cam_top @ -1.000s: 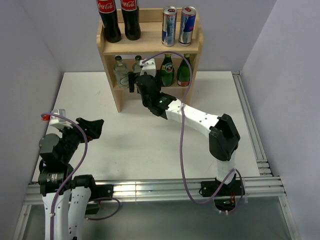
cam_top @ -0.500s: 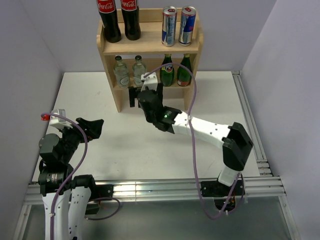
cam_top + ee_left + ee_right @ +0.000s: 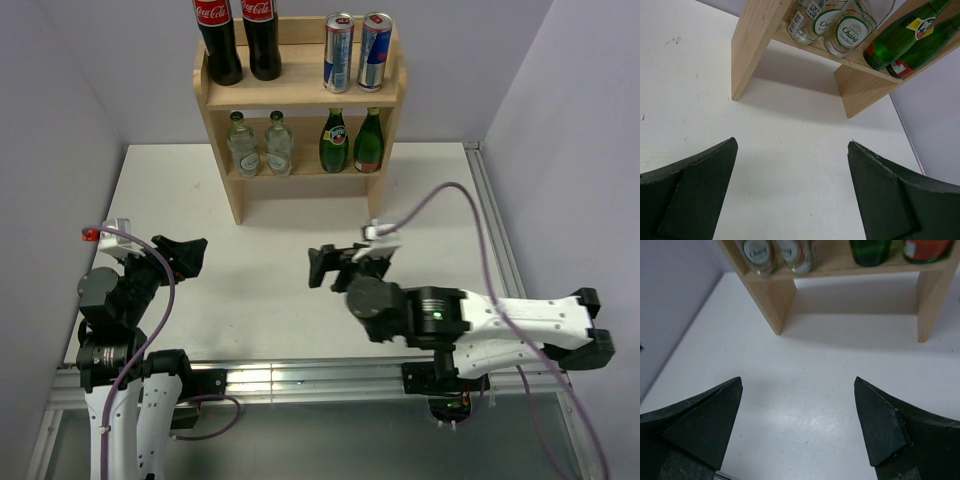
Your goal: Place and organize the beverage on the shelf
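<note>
The wooden shelf (image 3: 302, 92) stands at the back of the table. Two slim silver-blue-red cans (image 3: 356, 50) stand on its top tier, right side. Two clear bottles (image 3: 259, 143) stand on the lower tier at left, two green bottles (image 3: 351, 141) at right. The clear bottles (image 3: 835, 22) and green bottles (image 3: 902, 40) also show in the left wrist view, and in the right wrist view (image 3: 775, 252). My left gripper (image 3: 188, 255) is open and empty at the near left. My right gripper (image 3: 343, 264) is open and empty over the table's middle, well short of the shelf.
Two tall dark cola bottles (image 3: 238, 38) stand on the top tier's left side. A metal rail (image 3: 500, 250) runs along the table's right edge. Walls close in on left and right.
My right arm has drawn back from the shelf's lower tier toward the near edge, its gripper open and empty. The left arm has not moved.
</note>
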Robot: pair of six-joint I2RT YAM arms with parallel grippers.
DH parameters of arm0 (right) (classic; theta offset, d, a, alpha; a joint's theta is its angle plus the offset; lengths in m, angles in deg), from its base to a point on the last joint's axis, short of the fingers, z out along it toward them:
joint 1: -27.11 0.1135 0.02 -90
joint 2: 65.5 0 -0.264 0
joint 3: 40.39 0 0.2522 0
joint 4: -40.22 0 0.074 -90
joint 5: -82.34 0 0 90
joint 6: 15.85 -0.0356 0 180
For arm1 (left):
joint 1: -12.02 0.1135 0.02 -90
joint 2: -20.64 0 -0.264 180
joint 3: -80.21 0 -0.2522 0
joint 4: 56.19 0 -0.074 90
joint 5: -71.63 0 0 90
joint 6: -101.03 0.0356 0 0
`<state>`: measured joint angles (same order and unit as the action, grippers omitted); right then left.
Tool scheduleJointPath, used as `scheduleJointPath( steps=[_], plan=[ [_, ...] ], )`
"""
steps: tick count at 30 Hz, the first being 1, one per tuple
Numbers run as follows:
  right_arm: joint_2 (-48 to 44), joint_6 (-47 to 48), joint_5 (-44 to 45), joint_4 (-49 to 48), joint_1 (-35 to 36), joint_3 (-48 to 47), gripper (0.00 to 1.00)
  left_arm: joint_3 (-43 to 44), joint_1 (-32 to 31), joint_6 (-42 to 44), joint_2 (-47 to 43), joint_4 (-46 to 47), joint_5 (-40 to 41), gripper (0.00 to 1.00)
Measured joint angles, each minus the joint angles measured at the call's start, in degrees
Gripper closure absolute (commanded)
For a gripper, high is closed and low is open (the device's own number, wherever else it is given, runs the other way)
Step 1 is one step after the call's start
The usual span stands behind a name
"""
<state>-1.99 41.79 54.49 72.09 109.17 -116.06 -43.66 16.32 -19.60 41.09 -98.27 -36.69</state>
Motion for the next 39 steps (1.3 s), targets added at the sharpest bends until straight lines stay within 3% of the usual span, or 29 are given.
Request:
scheduleJointPath(
  steps=[6,10,23,39],
  plan=[
    [-14.3,0.8,12.2,4.9,12.5,-2.3,0.0,0.0,0.0,0.0,0.0,0.0,0.0,0.01],
    [-20.5,1.1,16.6,6.6,16.5,-2.3,0.0,0.0,0.0,0.0,0.0,0.0,0.0,0.01],
    [-21.4,2.2,18.5,8.8,18.7,-0.3,0.0,0.0,0.0,0.0,0.0,0.0,0.0,0.01],
    [-22.6,8.2,17.1,2.8,19.1,1.6,0.0,0.0,0.0,0.0,-0.1,0.0,0.0,0.01]
  ],
)
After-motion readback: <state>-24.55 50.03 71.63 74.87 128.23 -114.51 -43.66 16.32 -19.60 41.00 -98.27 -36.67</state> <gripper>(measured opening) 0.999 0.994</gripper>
